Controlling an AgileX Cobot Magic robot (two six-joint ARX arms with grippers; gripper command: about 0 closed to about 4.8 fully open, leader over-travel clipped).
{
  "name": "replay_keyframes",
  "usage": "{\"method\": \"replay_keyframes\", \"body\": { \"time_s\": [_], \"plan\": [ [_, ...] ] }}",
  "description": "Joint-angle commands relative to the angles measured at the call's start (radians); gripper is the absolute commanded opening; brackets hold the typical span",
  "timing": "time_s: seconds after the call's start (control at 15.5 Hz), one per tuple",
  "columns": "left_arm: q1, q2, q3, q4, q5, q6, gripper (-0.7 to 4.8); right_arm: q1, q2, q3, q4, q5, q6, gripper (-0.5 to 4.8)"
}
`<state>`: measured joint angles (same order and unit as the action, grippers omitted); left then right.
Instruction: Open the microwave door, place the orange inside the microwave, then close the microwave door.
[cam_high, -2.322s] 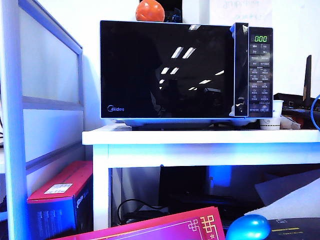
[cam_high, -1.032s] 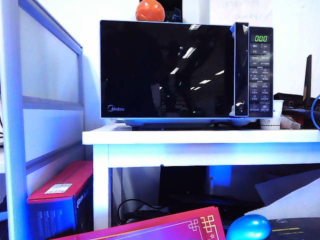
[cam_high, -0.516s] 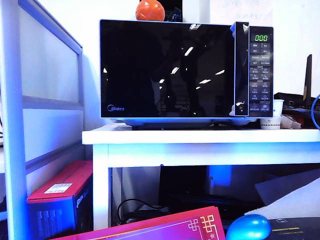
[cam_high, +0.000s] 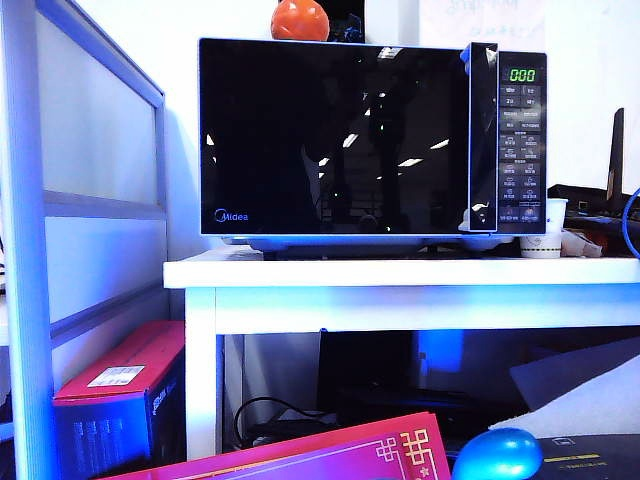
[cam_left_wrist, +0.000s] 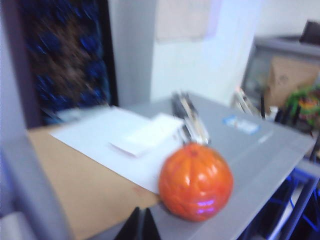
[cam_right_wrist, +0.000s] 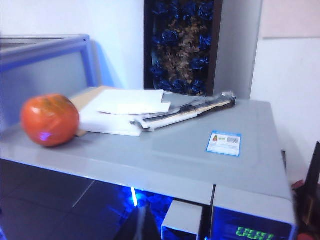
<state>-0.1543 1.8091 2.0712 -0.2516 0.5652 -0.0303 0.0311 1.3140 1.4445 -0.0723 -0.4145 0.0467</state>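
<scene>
Midea logo (cam_high: 232, 216), display (cam_high: 521, 76) maybe 0:00; left gripper (cam_left_wrist: 141, 225), right gripper (cam_right_wrist: 141, 224) closed

Your exterior view is sharp and brightly lit, with a strong blue-violet cast along the white table (cam_high: 400, 272) edge and frame. The microwave door (cam_high: 335, 140) acts as a dark mirror, showing streaks of ceiling lights and murky shapes, while under the table you get deep shadow. Your left wrist view is soft and motion-blurred throughout; the orange (cam_left_wrist: 196, 181) is smeared with a purple glint. Your right wrist view is clearer, evenly lit, slightly soft, with blue glow at the microwave (cam_right_wrist: 200, 150) front edge
</scene>
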Motion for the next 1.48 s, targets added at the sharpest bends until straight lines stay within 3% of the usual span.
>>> {"method": "replay_keyframes", "body": {
  "time_s": [0.06, 0.13, 0.19, 0.26, 0.32, 0.39, 0.71, 0.9, 1.29, 1.48],
  "plan": [
    [-0.067, 0.034, 0.008, 0.039, -0.025, 0.082, -0.05, 0.011, 0.031, 0.006, 0.032, -0.003, -0.003, -0.01],
    [-0.095, 0.048, 0.008, 0.055, -0.071, 0.119, -0.05, 0.021, 0.044, 0.006, 0.033, -0.003, -0.003, -0.01],
    [-0.128, 0.061, 0.008, 0.081, -0.188, 0.181, 0.21, 0.021, 0.056, 0.006, 0.034, 0.001, -0.003, -0.01],
    [-0.152, 0.068, 0.008, 0.098, -0.262, 0.226, 1.22, 0.021, 0.062, 0.006, 0.033, 0.002, -0.003, -0.01],
    [-0.175, 0.075, 0.008, 0.117, -0.292, 0.248, 3.39, 0.021, 0.069, 0.006, 0.040, 0.002, -0.003, -0.01],
    [-0.182, 0.078, 0.008, 0.127, -0.296, 0.248, 4.79, 0.021, 0.071, 0.006, 0.045, 0.001, -0.003, -0.01],
    [-0.192, 0.092, 0.008, 0.137, -0.288, 0.200, 4.79, 0.021, 0.072, 0.006, 0.061, 0.019, -0.003, -0.01],
    [-0.193, 0.141, 0.008, 0.158, -0.214, 0.145, 4.79, 0.022, 0.072, 0.006, 0.083, 0.019, -0.003, -0.01],
    [-0.193, 0.184, 0.008, 0.254, -0.177, 0.056, 4.79, 0.029, 0.072, 0.006, 0.081, 0.019, -0.003, -0.01],
    [-0.194, 0.206, 0.008, 0.282, -0.161, 0.055, 4.79, 0.033, 0.072, 0.006, 0.080, 0.019, -0.003, -0.01]
  ]
}}
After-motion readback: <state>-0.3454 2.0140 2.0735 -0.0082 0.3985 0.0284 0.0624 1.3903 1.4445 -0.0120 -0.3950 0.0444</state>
